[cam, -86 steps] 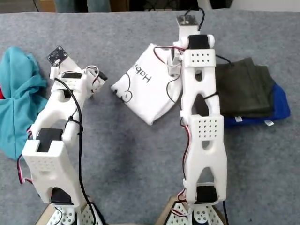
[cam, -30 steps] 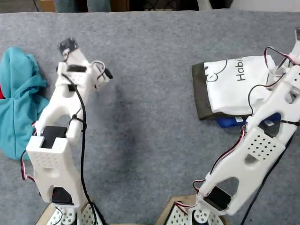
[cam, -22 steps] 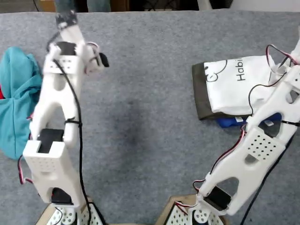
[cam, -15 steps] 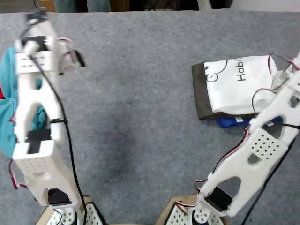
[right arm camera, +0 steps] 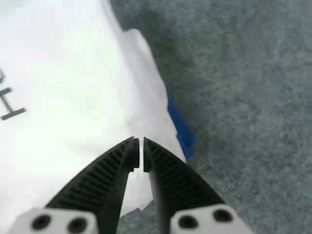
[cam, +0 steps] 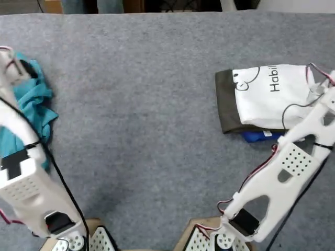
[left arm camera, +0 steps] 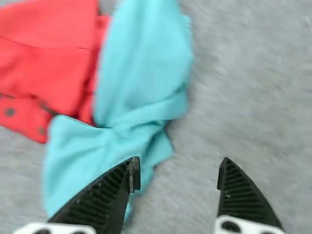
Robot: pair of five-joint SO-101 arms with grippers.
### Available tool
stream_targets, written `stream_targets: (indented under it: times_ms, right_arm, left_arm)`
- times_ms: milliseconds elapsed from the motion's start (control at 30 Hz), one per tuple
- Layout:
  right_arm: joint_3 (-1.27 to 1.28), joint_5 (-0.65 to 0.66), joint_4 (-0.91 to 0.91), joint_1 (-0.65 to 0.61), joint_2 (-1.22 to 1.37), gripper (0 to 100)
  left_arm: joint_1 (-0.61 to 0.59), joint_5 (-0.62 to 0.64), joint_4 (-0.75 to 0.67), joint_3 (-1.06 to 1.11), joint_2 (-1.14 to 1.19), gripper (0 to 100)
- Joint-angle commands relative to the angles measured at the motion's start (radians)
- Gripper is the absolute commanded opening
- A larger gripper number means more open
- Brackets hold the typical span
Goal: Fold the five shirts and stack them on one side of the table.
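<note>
The white shirt (cam: 267,97) has gone from the middle of the surface (cam: 146,120) onto the pile at the right, and the left arm (cam: 21,172) has swung out to the left edge. Nearest in that pile, a strip of the blue shirt (cam: 256,137) peeks out from beneath. Over it lies the olive shirt (cam: 225,107). The white one is on top, its long axis running left to right, and it sits back so that an olive band shows along its left side. I judge it lies there as the third folded piece. The right claw (right arm camera: 138,146) hangs over the white shirt's right-hand end, clenched to a sliver with nothing caught. At the left, the left claw (left arm camera: 179,168) hovers released above the crumpled teal shirt (left arm camera: 141,73), which overlaps the red shirt (left arm camera: 48,63). The teal heap stretches near to far without a clean axis and is likely the next pick.
</note>
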Motion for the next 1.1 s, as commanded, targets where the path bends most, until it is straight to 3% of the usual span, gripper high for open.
stream_targets:
  times_ms: [0,167,333,567,767,867,1000,1067]
  right_arm:
    - [-0.051,0.005,0.011,-0.028,-0.15,2.1]
    - [-0.042,0.005,0.011,-0.064,-0.303,2.2]
    - [-0.042,0.005,0.011,-0.098,-0.414,2.2]
    - [-0.041,0.003,0.012,-0.181,-0.553,2.2]
    - [-0.039,0.0,0.014,-0.227,-0.674,2.2]
    - [-0.039,0.002,0.014,-0.229,-0.72,2.2]
    - [-0.039,0.003,0.014,-0.229,-0.769,2.2]
    - [-0.039,0.003,0.014,-0.229,-0.803,2.2]
  left_arm:
    - [-0.14,-0.074,0.015,-0.133,-0.061,30]
    - [-0.282,-0.198,0.044,-0.11,-0.052,30]
    - [-0.311,-0.262,0.034,0.136,-0.048,30]
    - [-0.259,-0.255,-0.135,0.562,0.002,30]
    - [-0.252,-0.164,-0.209,0.713,0.064,30]
    - [-0.231,-0.166,-0.207,0.713,0.071,23]
    - [-0.16,-0.167,-0.153,0.71,0.02,1]
    - [-0.11,-0.167,-0.081,0.708,-0.025,5]
